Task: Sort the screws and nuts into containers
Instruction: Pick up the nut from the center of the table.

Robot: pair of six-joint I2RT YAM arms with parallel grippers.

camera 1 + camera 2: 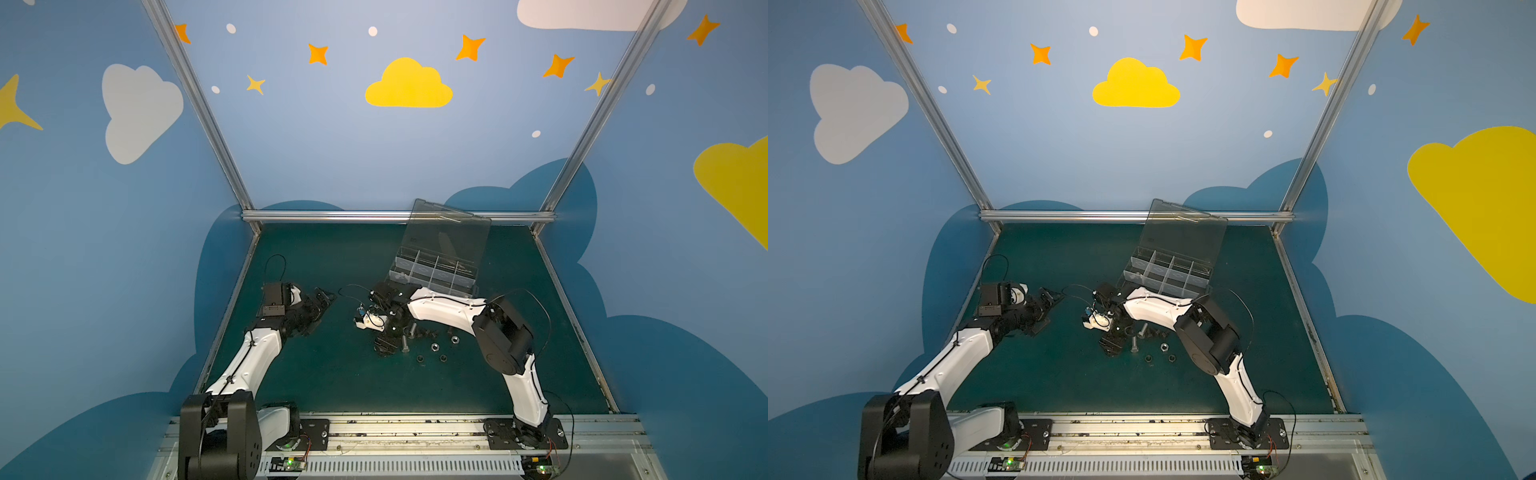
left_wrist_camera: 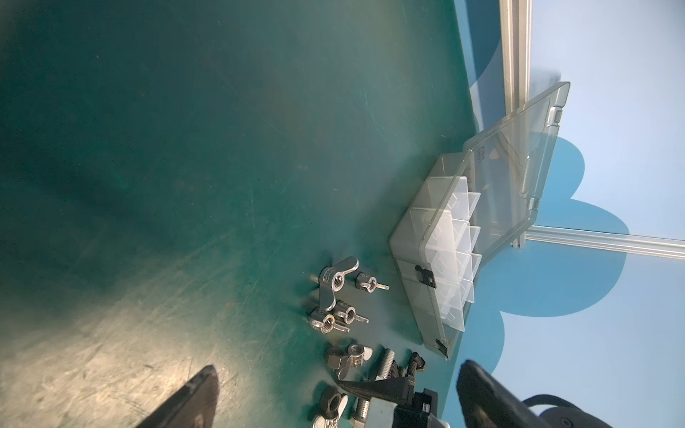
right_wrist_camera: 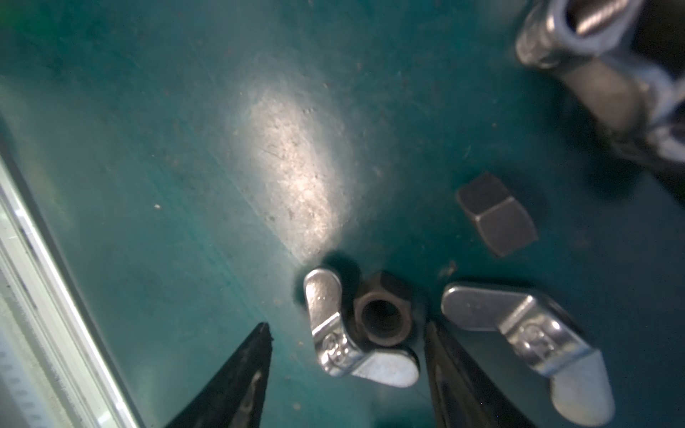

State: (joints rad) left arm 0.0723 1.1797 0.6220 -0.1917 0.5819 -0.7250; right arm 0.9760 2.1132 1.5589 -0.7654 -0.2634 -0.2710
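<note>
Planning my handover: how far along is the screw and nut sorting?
Done: the organizer box has its lid open; contents unclear. In hand: the open right claw straddles a wing nut and black hex nut on the mat, nothing gripped; the left claw is open, empty. Left: wing nuts, bolts and hex nuts lie loose.

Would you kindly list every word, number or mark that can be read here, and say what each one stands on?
No text reads clearly.
Raised marking on the box lid: too small to read.
Stamp on the winged piece, right wrist view: blurred, unreadable.
Stamp on the neighbouring winged piece: blurred, unreadable.
Stamp on another winged piece, left wrist view: too small to read.
</note>
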